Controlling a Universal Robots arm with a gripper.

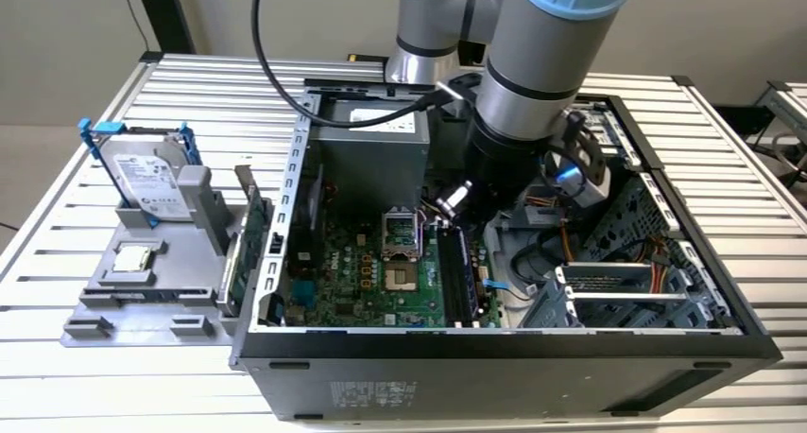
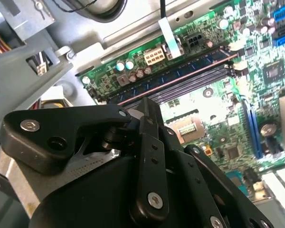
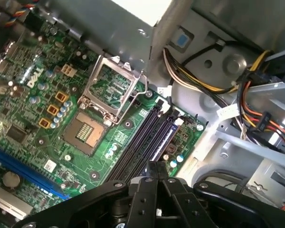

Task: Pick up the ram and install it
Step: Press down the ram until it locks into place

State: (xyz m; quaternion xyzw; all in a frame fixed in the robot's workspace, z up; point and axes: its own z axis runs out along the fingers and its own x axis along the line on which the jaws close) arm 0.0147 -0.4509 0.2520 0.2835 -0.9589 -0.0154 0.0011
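My gripper (image 1: 455, 199) reaches down into the open computer case (image 1: 505, 346), over the far end of the black memory slots. Both wrist views show its black fingers pressed together: the gripper (image 2: 149, 102) (image 3: 152, 165) is shut with nothing visible between them. A dark bluish stick, the ram (image 2: 180, 72), sits lengthwise in one of the slots. In the first wrist view the ram (image 3: 165, 135) runs right up to the fingertips. From the exterior view the ram (image 1: 455, 272) shows as a dark strip on the motherboard's right side. I cannot tell whether the fingertips touch it.
The green motherboard (image 1: 359, 277) has an open processor socket (image 3: 88, 133) beside the slots. Bundled power cables (image 3: 256, 109) and a metal drive cage (image 1: 630, 291) crowd the case's right side. A grey tray (image 1: 139, 310) left of the case holds a hard drive (image 1: 145, 178), a processor chip (image 1: 132, 258) and a green expansion card (image 1: 252, 234).
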